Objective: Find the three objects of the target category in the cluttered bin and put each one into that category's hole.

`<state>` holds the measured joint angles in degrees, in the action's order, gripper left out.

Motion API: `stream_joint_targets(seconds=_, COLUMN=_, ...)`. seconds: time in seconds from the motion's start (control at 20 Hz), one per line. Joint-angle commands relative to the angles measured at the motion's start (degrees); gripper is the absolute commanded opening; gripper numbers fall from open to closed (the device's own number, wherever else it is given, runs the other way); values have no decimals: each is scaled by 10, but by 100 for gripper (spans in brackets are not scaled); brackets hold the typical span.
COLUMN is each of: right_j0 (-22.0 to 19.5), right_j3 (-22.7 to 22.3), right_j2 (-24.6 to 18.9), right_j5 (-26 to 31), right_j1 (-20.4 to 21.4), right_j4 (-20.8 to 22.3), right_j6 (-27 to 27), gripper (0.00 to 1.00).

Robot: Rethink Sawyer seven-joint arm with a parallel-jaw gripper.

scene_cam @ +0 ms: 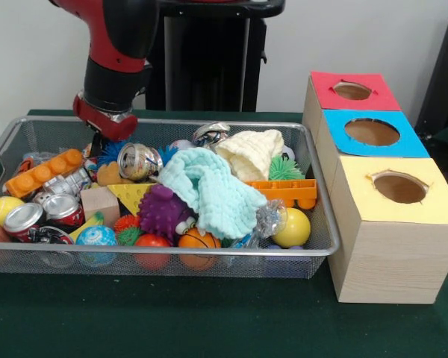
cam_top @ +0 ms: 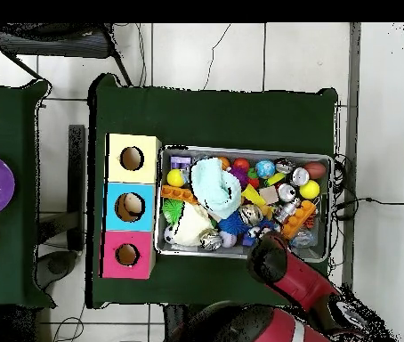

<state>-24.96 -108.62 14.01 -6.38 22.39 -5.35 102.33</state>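
The bin [scene_cam: 164,125] sits on the green table [scene_cam: 172,321], heaped with toys. At its left lie an orange brick [scene_cam: 43,172] and cans [scene_cam: 43,212]. The gripper [scene_cam: 104,142] dips in behind them; whether it is open or closed cannot be told. A mint cloth [scene_cam: 209,186] covers the middle. Right of the bin stand three boxes with holes: yellow [scene_cam: 399,186], blue [scene_cam: 372,132], red [scene_cam: 352,90].

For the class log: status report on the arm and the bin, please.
Hand down in the wire bin at its far side, fingers hidden. Nothing seen lifted. Mint cloth and cream cloth drape over toys. Three box holes unblocked.
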Motion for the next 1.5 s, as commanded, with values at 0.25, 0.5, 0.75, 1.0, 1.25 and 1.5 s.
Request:
stream_joint_targets(seconds=0.25, right_j0=-25, right_j3=5, right_j2=-31, right_j5=22, right_j1=0, right_j4=-6, right_j6=96, gripper=100)
stream_joint_targets(seconds=0.5, right_j0=-49, right_j3=-10, right_j2=-53, right_j5=26, right_j1=27, right_j4=7, right_j6=93, gripper=100)
stream_joint_targets(seconds=0.75, right_j0=-58, right_j3=-36, right_j2=-63, right_j5=64, right_j1=94, right_j4=18, right_j6=80, gripper=100)
stream_joint_targets(seconds=1.0, right_j0=-39, right_j3=-38, right_j2=-49, right_j5=110, right_j1=125, right_j4=7, right_j6=74, gripper=100)
stream_joint_targets(seconds=1.25, right_j0=-53, right_j3=-32, right_j2=-72, right_j5=70, right_j1=71, right_j4=6, right_j6=91, gripper=100)
stream_joint_targets(seconds=1.5, right_j0=-64, right_j3=-44, right_j2=-90, right_j5=41, right_j1=48, right_j4=6, right_j6=108, gripper=100)
